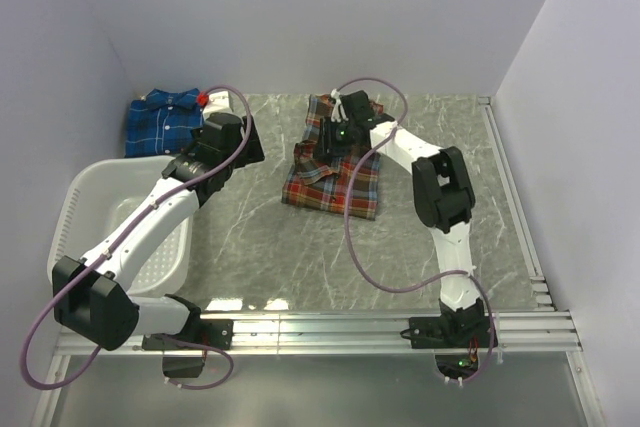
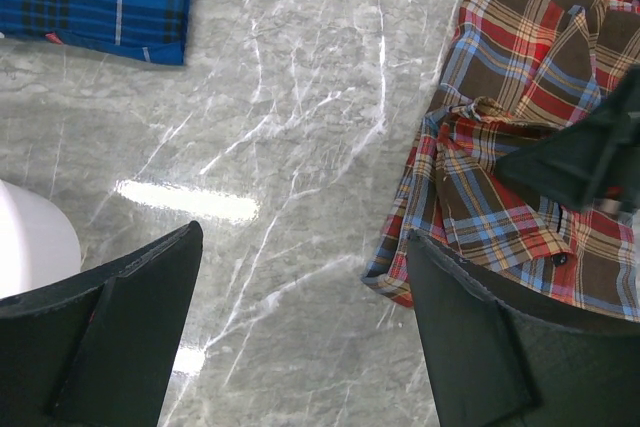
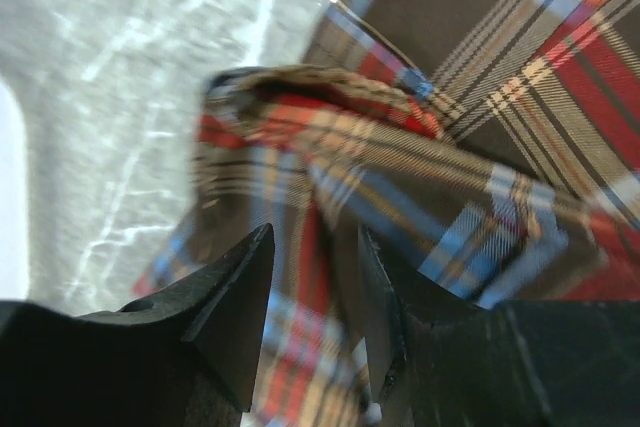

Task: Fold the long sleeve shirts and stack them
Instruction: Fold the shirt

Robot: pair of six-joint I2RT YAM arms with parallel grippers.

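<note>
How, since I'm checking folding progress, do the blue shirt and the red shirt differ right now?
The blue shirt is a neat, compact folded rectangle; the red shirt lies rumpled and only partly folded. The blue shirt sits far left by the back wall, untouched; the red shirt is mid-table with the right hand at it. Both are plaid.

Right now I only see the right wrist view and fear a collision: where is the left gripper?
Observer: The left gripper hangs open over the bare grey marble table, left of the red-orange plaid button-up shirt.
Operator: And the second shirt?
Observer: The blue plaid cloth shirt lies folded by the far left wall, apart from it.
Operator: Anything else there?
Observer: A white slotted plastic basket sits near left, beneath the left arm.
</note>
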